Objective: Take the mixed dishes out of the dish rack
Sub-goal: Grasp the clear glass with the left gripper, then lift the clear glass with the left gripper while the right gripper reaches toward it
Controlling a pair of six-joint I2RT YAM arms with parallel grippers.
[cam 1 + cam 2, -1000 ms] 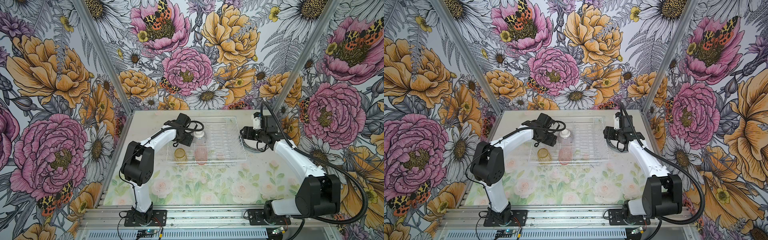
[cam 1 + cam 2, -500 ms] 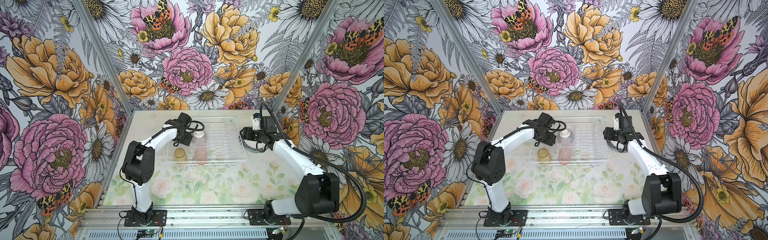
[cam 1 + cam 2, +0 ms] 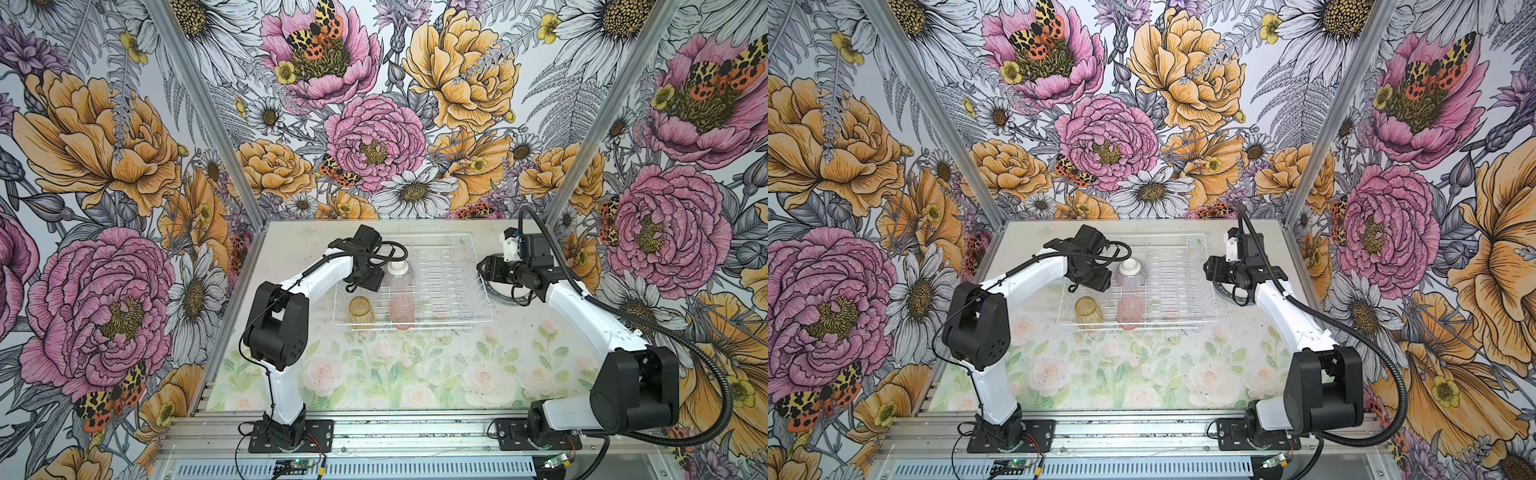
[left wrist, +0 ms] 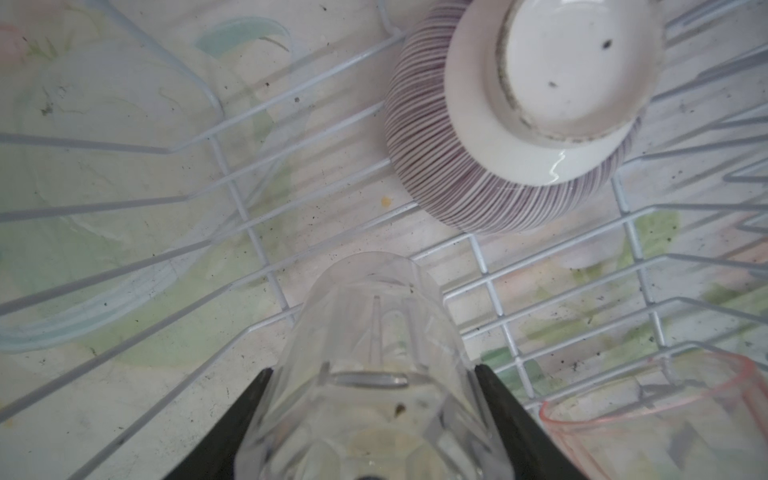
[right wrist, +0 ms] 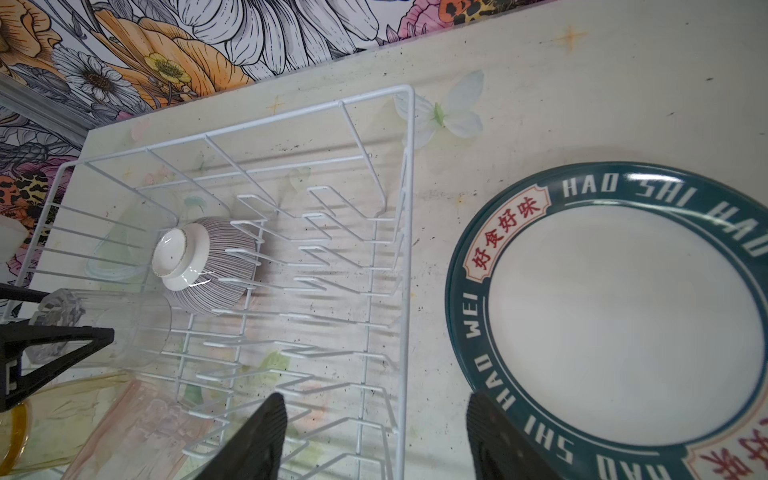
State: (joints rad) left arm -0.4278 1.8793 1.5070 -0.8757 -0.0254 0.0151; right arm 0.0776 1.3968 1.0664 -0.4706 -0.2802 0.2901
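Note:
The white wire dish rack (image 3: 482, 286) (image 3: 1209, 286) sits at the back of the table. Inside it, an upturned grey-striped bowl (image 3: 398, 271) (image 4: 478, 187) (image 5: 232, 249) stands beside yellow (image 3: 360, 312) and pink (image 3: 401, 311) tumblers. My left gripper (image 4: 372, 370) (image 3: 368, 278) reaches into the rack's left part, both fingers pressed on the sides of a clear tumbler (image 4: 374, 332) (image 5: 133, 328). My right gripper (image 5: 374, 398) (image 3: 486, 270) hovers open over the rack's right rim, nothing between its fingers. A stack of teal-rimmed plates (image 5: 623, 311) (image 3: 498, 296) lies on the table right of the rack.
The plate-slot prongs (image 5: 324, 266) in the rack's right half hold nothing. Flowered walls (image 3: 374, 145) close in the back and both sides. The table's front half (image 3: 415, 374) carries a printed rose mat.
The left gripper's jaws have narrowed onto the clear tumbler. Both arms have hardly moved, and the right gripper stays as it was.

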